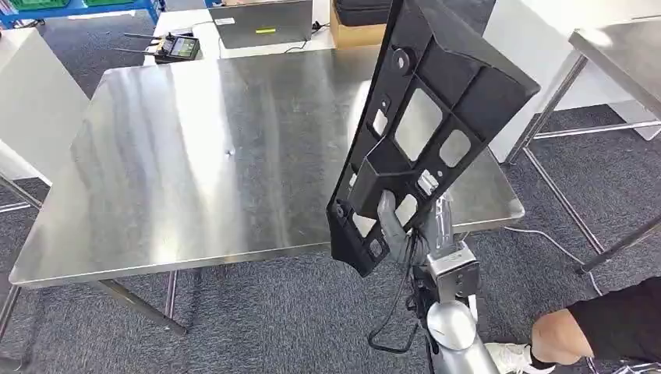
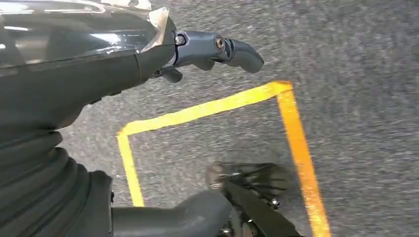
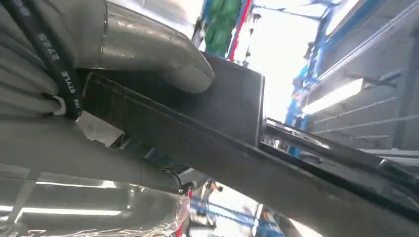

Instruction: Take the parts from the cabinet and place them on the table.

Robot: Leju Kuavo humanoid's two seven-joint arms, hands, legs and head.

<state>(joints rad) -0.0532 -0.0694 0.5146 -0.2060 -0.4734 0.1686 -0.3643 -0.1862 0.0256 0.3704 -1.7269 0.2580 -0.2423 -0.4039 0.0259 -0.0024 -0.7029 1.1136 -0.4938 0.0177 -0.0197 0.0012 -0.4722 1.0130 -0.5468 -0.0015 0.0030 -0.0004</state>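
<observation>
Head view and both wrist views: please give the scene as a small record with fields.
part: black panel, tilted, held above the table's right edge
right hand: grips the panel's lower end
left hand: holds nothing, over grey carpet with yellow tape
table: steel, bare where visible
person: leg and shoe by the robot's right

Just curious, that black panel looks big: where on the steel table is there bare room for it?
The shiny steel table is bare from its near edge to its far edge. The right hand holds the long black plastic panel above the right end. The black remote controller lies on the white desk beyond.
</observation>
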